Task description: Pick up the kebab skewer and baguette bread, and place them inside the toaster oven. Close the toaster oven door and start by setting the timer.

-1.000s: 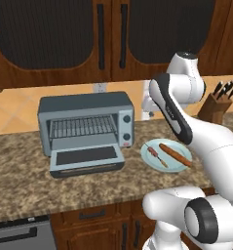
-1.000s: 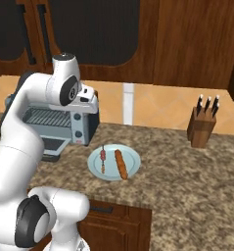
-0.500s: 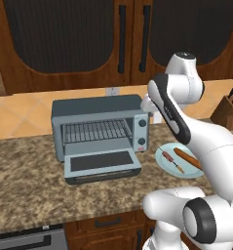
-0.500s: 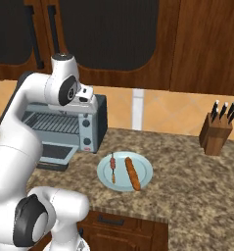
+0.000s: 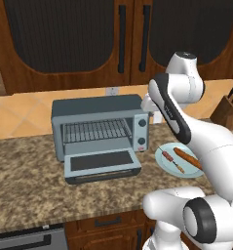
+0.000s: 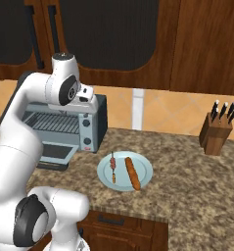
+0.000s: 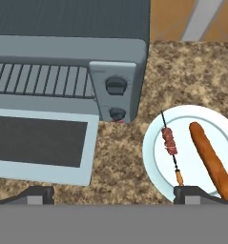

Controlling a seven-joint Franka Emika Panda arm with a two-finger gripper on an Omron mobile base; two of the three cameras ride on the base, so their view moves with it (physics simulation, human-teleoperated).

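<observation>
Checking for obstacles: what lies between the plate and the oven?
Bare counter separates the plate from the oven in the hand view.

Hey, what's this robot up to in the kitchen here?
It's getting ready to load a toaster oven. The oven's door already lies open on the counter, and the rack inside is bare. Beside it, a plate holds a kebab skewer and a baguette, lying side by side and untouched. The robot's end effector hangs open above the counter, between the oven and the plate, holding nothing yet.
</observation>
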